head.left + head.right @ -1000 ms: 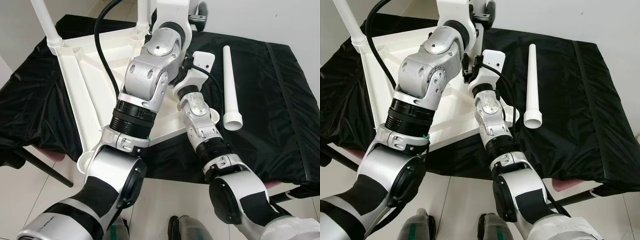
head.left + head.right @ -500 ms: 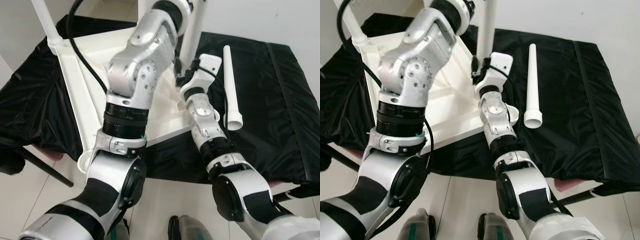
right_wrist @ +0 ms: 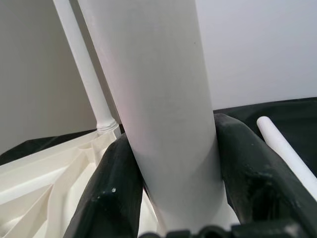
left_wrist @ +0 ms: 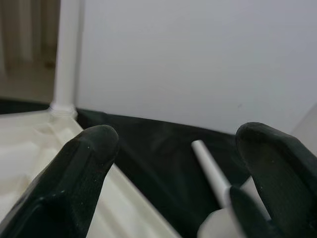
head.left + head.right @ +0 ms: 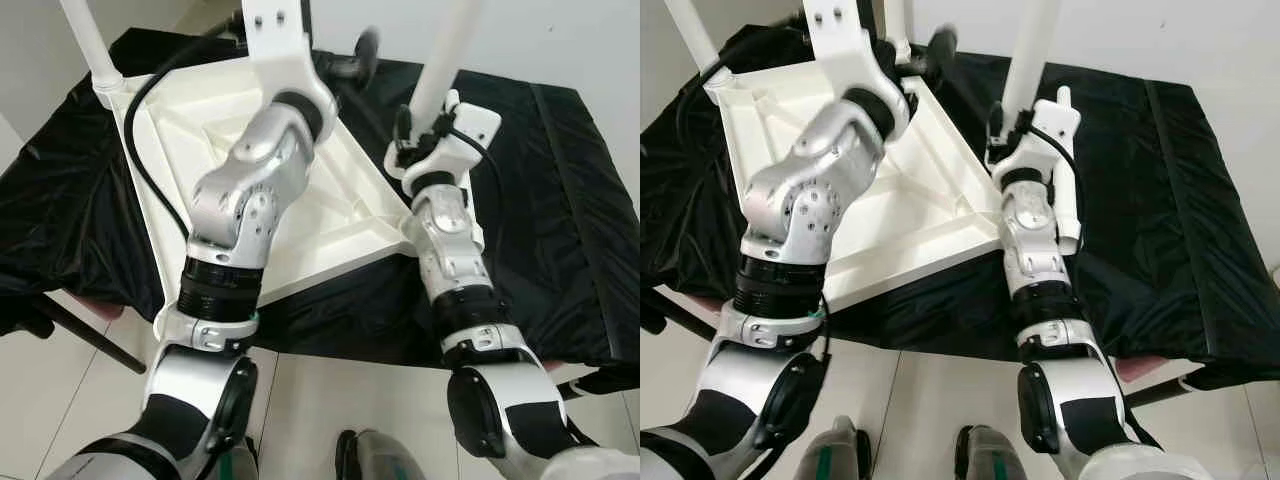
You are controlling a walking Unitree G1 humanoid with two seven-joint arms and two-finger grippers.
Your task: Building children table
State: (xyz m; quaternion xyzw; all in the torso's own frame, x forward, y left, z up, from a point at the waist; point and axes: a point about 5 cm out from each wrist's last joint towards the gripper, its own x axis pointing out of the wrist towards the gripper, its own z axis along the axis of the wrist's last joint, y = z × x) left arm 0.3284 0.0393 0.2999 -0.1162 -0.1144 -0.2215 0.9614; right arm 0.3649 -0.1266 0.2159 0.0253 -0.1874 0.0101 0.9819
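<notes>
The white table top (image 5: 330, 225) lies upside down on the black cloth. One white leg (image 5: 85, 40) stands in its far left corner, also seen as leg (image 4: 64, 49). My right gripper (image 3: 173, 163) is shut on another white leg (image 5: 445, 50), held upright over the top's near right corner; its lower end is hidden behind my wrist. A loose leg (image 3: 285, 146) lies on the cloth just beyond it. My left gripper (image 4: 183, 148) is open and holds nothing, raised over the far edge of the top, blurred (image 5: 352, 60).
The black cloth (image 5: 560, 200) covers a low table whose front edge runs below the white top. White floor tiles (image 5: 330, 400) lie in front. A pale wall (image 5: 560, 40) stands close behind. A dark bar (image 5: 85, 338) juts out under the table's left side.
My right gripper has carried the upright leg a little to the right. My left arm has shifted only a little.
</notes>
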